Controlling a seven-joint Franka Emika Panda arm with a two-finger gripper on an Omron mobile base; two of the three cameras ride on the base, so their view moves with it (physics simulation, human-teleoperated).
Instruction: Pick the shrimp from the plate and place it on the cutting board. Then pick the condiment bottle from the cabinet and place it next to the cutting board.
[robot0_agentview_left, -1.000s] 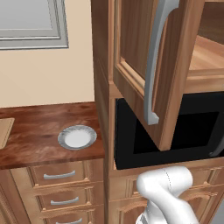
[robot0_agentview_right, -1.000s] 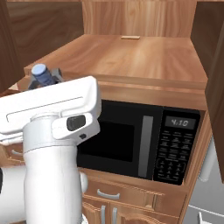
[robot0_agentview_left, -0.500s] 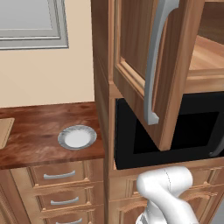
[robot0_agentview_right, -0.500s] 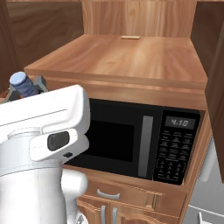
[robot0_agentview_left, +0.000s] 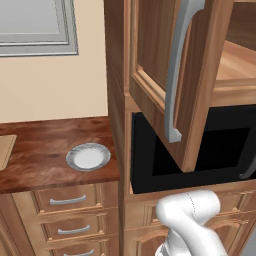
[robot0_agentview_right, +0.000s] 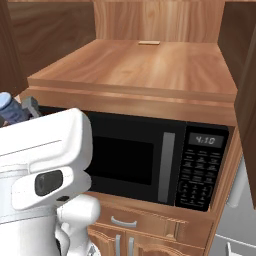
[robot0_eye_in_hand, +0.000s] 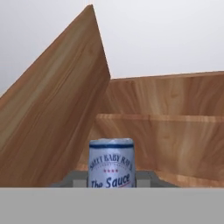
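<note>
The condiment bottle (robot0_eye_in_hand: 111, 162) sits clamped between the end effector's (robot0_eye_in_hand: 111, 179) fingers, out in front of the cabinet's (robot0_agentview_right: 135, 65) shelf. It looks rigid, light and smooth-sided, so a grip round the label seems safest. The plate (robot0_agentview_left: 88, 157) rests on the countertop (robot0_agentview_left: 50, 145) below.

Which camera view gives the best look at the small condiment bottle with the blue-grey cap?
The hand view: the condiment bottle sits centred and close between the end effector fingers, its "The Sauce" label readable. The right base view catches just its blue-grey cap at the left edge, behind the white arm. The left base view adds nothing about it.
</note>
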